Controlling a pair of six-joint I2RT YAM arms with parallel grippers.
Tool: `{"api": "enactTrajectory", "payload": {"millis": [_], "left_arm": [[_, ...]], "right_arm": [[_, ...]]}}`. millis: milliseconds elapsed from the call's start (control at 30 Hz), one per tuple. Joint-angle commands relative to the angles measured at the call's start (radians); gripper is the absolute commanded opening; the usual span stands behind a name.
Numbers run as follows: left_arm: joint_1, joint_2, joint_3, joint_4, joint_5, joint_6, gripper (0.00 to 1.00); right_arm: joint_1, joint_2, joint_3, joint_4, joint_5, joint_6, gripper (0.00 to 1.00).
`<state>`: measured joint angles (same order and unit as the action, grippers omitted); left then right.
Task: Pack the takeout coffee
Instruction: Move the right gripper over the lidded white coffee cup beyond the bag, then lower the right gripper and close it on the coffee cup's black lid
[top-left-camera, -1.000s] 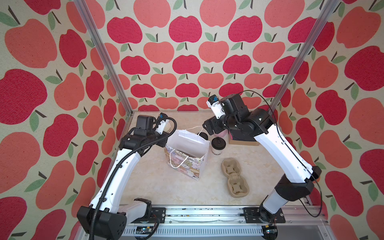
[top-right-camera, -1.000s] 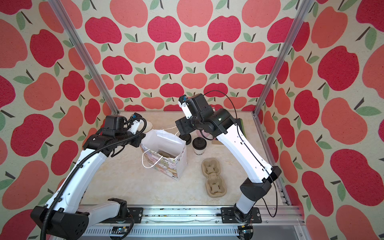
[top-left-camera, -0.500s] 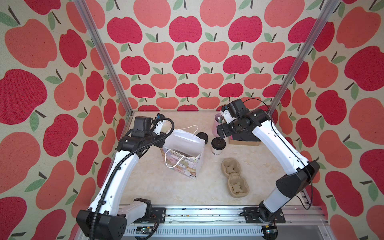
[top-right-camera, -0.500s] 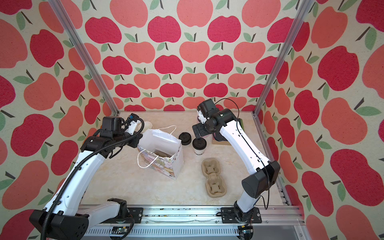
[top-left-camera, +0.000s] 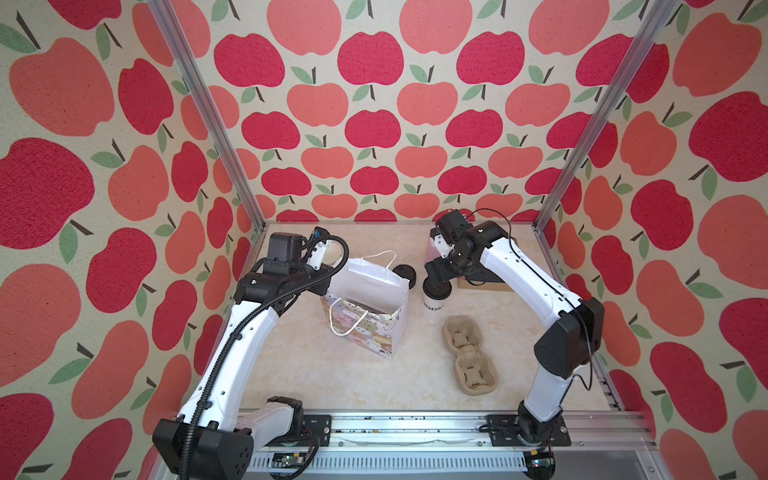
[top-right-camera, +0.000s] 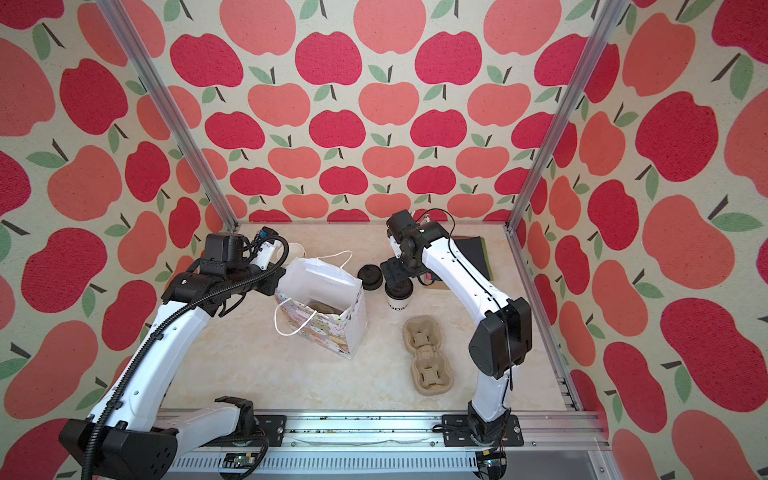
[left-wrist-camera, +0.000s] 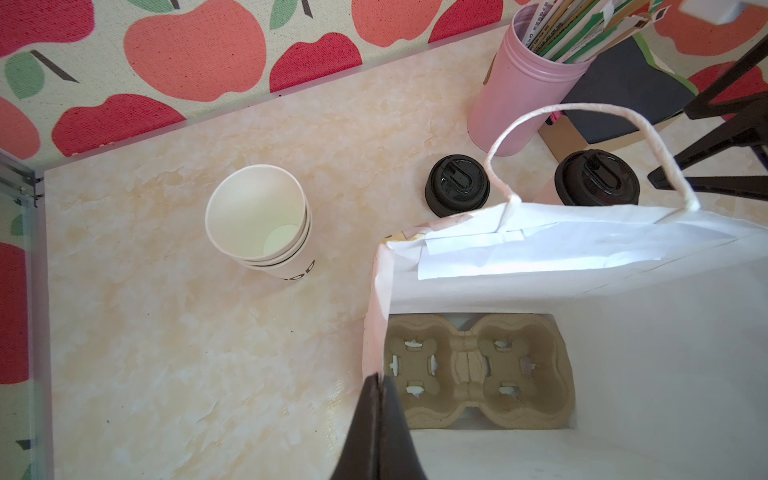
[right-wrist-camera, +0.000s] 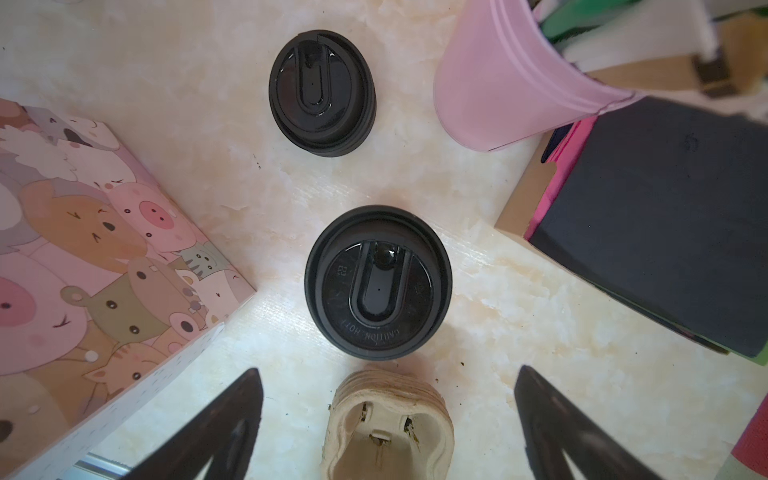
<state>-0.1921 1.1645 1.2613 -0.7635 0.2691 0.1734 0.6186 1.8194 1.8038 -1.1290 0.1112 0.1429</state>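
The takeout coffee (top-left-camera: 435, 297) (top-right-camera: 398, 297) is a white lettered cup wearing a black lid (right-wrist-camera: 377, 282), standing upright on the table right of the paper bag (top-left-camera: 365, 316) (top-right-camera: 328, 324). My right gripper (top-left-camera: 438, 276) (right-wrist-camera: 388, 372) hovers just above its lid, open, its fingers spread wider than the cup and holding nothing. My left gripper (top-left-camera: 332, 274) (left-wrist-camera: 378, 376) is shut on the bag's left rim (left-wrist-camera: 376, 291), keeping the mouth open. A cardboard cup carrier (left-wrist-camera: 473, 370) lies flat at the bottom of the bag.
A second carrier (top-left-camera: 469, 357) (right-wrist-camera: 386, 428) lies in front of the cup. Spare black lids (top-left-camera: 405, 274) (right-wrist-camera: 322, 93) sit between bag and cup. Behind are a pink cup with sticks (right-wrist-camera: 511, 79), a box of dark napkins (right-wrist-camera: 665, 224) and stacked white cups (left-wrist-camera: 257, 220).
My right gripper has swung from over the lids to the right and come down over the lidded cup, still open. The left gripper has drawn the bag's rim slightly left.
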Motion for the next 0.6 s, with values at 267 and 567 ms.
{"api": "enactTrajectory", "payload": {"millis": [267, 567], "left_arm": [[0.005, -0.02, -0.028, 0.01, 0.012, -0.011, 0.0], [0.008, -0.024, -0.034, 0.012, 0.012, -0.008, 0.0]], "right_arm": [[-0.005, 0.075, -0.026, 0.036, -0.021, -0.003, 0.93], [-0.004, 0.114, -0.036, 0.046, -0.02, -0.009, 0.89]]}}
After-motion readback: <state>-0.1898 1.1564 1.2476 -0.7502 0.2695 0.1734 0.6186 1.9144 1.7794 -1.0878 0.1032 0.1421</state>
